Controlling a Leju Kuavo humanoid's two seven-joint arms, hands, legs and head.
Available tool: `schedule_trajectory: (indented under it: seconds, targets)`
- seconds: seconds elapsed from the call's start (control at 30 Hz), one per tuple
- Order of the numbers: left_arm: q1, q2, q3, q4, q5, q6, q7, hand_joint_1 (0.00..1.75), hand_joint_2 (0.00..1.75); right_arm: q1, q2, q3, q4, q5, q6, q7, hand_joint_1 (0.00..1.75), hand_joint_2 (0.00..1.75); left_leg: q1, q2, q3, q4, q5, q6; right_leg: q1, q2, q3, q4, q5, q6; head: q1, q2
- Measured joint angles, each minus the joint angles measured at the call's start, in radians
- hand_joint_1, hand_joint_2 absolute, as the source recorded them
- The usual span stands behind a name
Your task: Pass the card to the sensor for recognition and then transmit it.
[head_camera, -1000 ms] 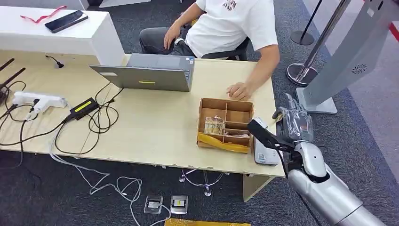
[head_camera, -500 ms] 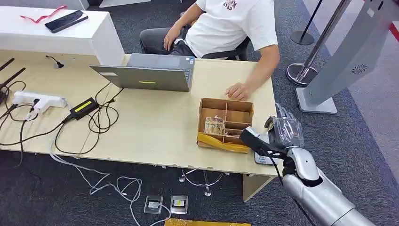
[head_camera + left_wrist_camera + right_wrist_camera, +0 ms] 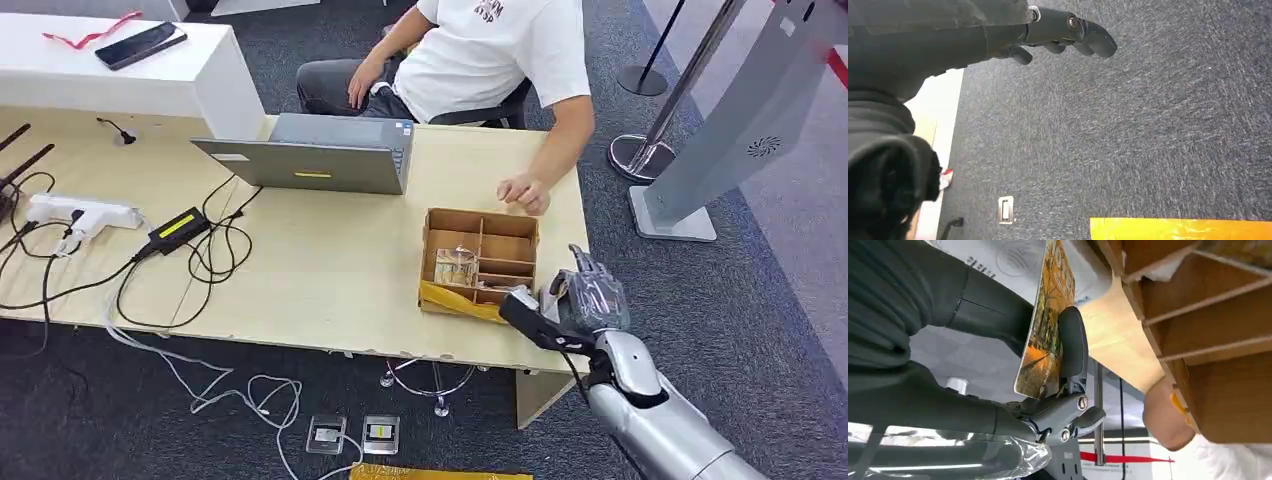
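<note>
My right hand point(image 3: 585, 297) is at the near right corner of the surface point(image 3: 330, 270), just to the right of the wooden box point(image 3: 479, 262) with compartments. From the head view I cannot see what it carries. The right wrist view shows this: the card point(image 3: 1046, 325), with an orange autumn picture, is pinched between my thumb point(image 3: 1072, 342) and the dark fingers. The card stands on its edge, just beside the white sensor point(image 3: 1013, 262) with its wave mark, and near the box wall. I cannot tell if card and sensor touch.

My left hand point(image 3: 1058, 35) hangs over the grey carpet point(image 3: 1148, 125), fingers slack and apart, holding nothing.

A person's hand point(image 3: 524, 191) rests on the far edge of the surface, beyond the box. A grey laptop point(image 3: 320, 155) stands to the left of it.
</note>
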Motion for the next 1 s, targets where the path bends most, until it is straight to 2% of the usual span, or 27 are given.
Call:
schedule_trajectory:
  seconds: [0.7,1.0]
  targets:
    - [0.000,0.000,0.011,0.000,0.000,0.003,0.000,0.00,0.00,0.008,0.020,0.003,0.068,-0.035,-0.026,-0.016,1.75,1.75,0.000,0.001,0.001,0.000,0.000,0.000,0.000,0.001,0.000,0.000,0.000,0.000,0.000,0.000]
    - [0.000,0.000,0.021,0.000,0.000,0.009,0.000,0.00,0.00,0.008,0.032,0.002,0.100,-0.050,-0.064,-0.031,1.75,1.75,0.000,0.002,0.002,0.000,0.000,0.000,0.000,0.002,0.001,0.000,0.000,0.000,0.000,0.000]
